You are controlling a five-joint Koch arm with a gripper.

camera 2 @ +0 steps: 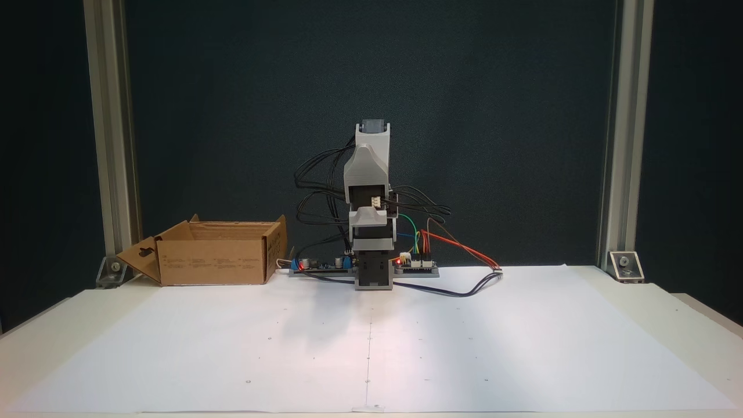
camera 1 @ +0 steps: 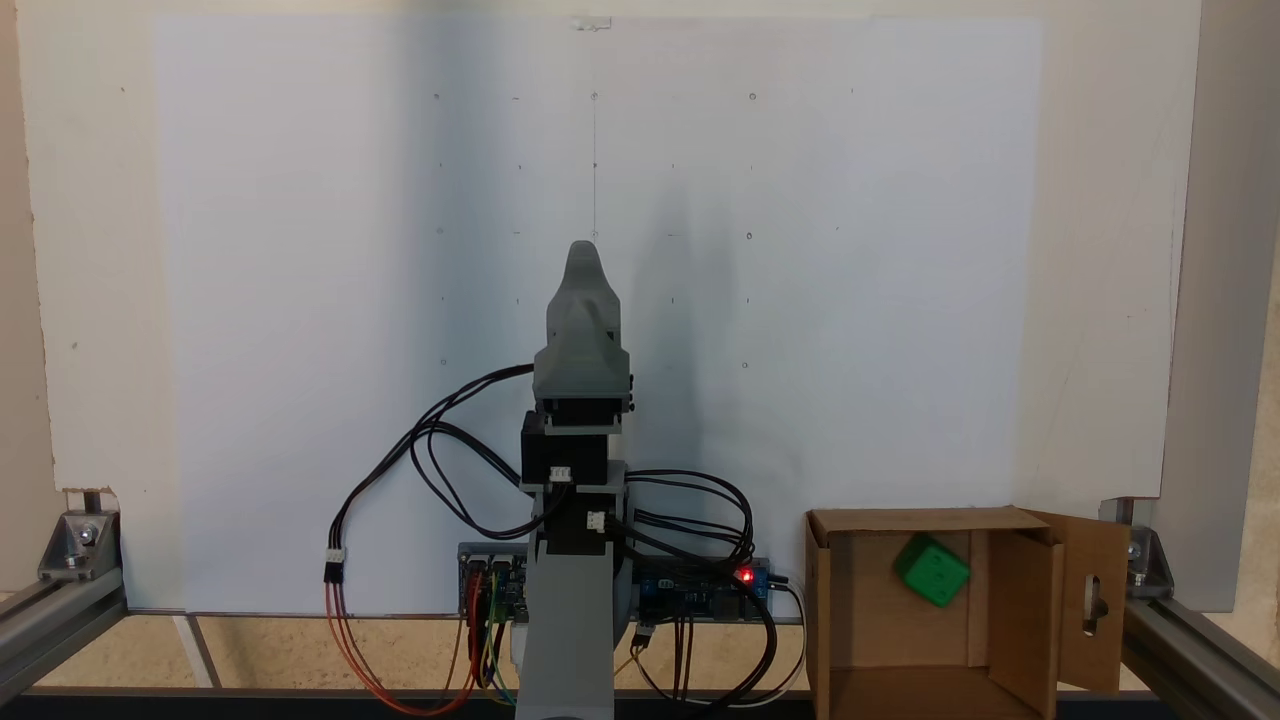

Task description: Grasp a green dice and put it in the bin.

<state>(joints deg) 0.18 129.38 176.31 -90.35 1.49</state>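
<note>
we find the green dice (camera 1: 932, 570) already inside the bin (camera 1: 850, 620), resting on the cardboard floor near the far wall, turned a little so one corner points down in this top-down fixed view. in the front-facing fixed view the bin (camera 2: 212, 261) sits at the left beside the arm's base, with the slotted flap splayed outward; its walls hide the dice from that side.

the end effector (camera 1: 583, 262) is folded over the arm's own base, pointing straight out along the centre line of the white sheet on the bench (camera 1: 300, 300). in the front-facing fixed view the end effector (camera 2: 371, 216) is tucked low against the arm. it is partly open; nothing green shows on it.

the relation that matters: the dice lies well apart from the end effector, off to the right and nearer the base in the top-down view. a cube has no long axis to align with. we judge the placing done, with no further reach toward the dice called for.
</note>
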